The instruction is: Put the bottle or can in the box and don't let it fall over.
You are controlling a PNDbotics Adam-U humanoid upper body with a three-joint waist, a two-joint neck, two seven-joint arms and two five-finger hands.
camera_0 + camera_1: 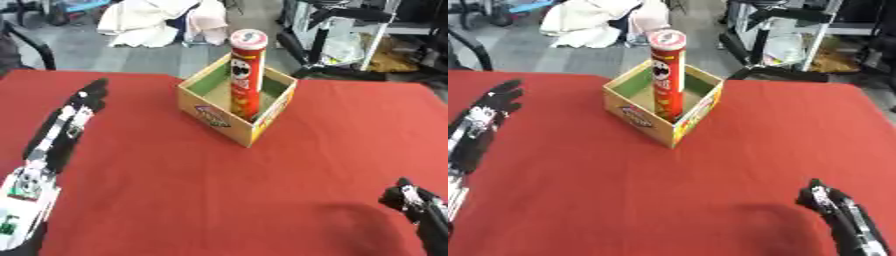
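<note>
A: Left hand (74, 112)?
B: Over the red cloth-covered counter (175, 200), fingers straight, holding nothing.
A: The tall red cylindrical snack can (246, 75)?
B: Upright inside the open yellow cardboard box (229, 120), nothing touching it. The placing looks done.
A: Right hand (837, 210)?
B: Low at the corner; I cannot tell its fingers.

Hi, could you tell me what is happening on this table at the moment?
Nothing is being held right now. A tall red can stands upright inside the open cardboard box on the red table, so the placing looks done. The left hand is open above the table, left of the box and apart from it. The right hand shows near the lower right corner, far from the box; its fingers cannot be made out.
</note>
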